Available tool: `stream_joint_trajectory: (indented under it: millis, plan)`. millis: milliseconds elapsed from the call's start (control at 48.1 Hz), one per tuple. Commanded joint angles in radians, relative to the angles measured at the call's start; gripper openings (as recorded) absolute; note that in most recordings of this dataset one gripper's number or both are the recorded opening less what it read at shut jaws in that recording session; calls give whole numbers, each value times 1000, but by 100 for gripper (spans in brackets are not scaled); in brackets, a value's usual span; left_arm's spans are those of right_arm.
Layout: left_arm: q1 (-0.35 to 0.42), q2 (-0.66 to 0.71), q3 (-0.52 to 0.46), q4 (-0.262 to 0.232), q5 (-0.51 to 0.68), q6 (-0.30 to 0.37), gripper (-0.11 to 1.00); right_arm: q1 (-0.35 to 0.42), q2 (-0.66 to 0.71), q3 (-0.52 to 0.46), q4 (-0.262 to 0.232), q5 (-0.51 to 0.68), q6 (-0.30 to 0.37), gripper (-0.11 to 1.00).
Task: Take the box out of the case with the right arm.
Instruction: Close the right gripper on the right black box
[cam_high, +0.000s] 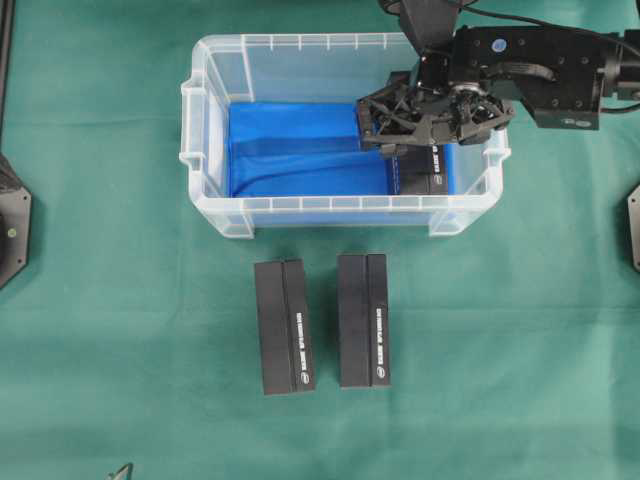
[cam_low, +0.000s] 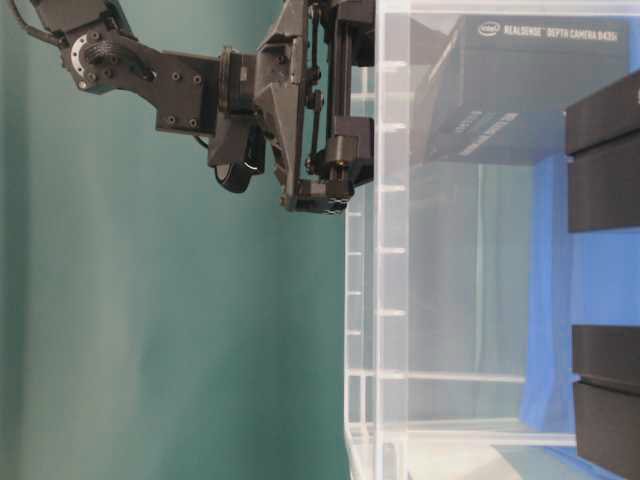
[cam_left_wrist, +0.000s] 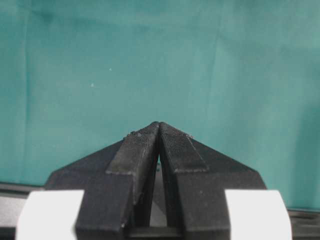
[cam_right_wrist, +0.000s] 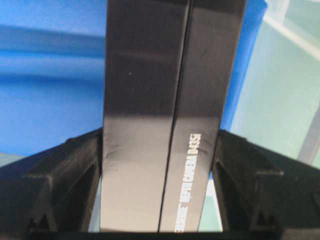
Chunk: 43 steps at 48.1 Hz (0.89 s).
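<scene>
Looking down my right wrist camera, I see the right gripper (cam_right_wrist: 159, 165) straddling the black box (cam_right_wrist: 165, 100), a finger (cam_right_wrist: 75, 180) flush against each long side, pinching it. That box lies on the blue lining (cam_high: 300, 150) in the case (cam_high: 215, 200), directly beneath the gripper at the tub's right end. Two more black boxes (cam_high: 284, 326) sit outside the case, well apart from it. My left gripper (cam_left_wrist: 159, 131) is pressed together over bare green cloth (cam_left_wrist: 150, 60).
</scene>
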<state>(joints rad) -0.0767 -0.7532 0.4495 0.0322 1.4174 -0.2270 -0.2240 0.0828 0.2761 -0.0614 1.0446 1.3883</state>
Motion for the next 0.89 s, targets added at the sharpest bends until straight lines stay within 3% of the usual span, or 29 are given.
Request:
stream_joint_trajectory:
  millis: [0, 603, 874]
  plan:
    - [3, 2, -21, 3, -5, 2, 0, -2, -3, -3, 2, 2, 2, 64]
    - [3, 2, -21, 3, -5, 2, 0, -2, -8, -29, -5, 11, 2, 64]
    - [3, 0, -21, 3, -5, 2, 0, -2, -46, -118, -23, 124, 0, 64]
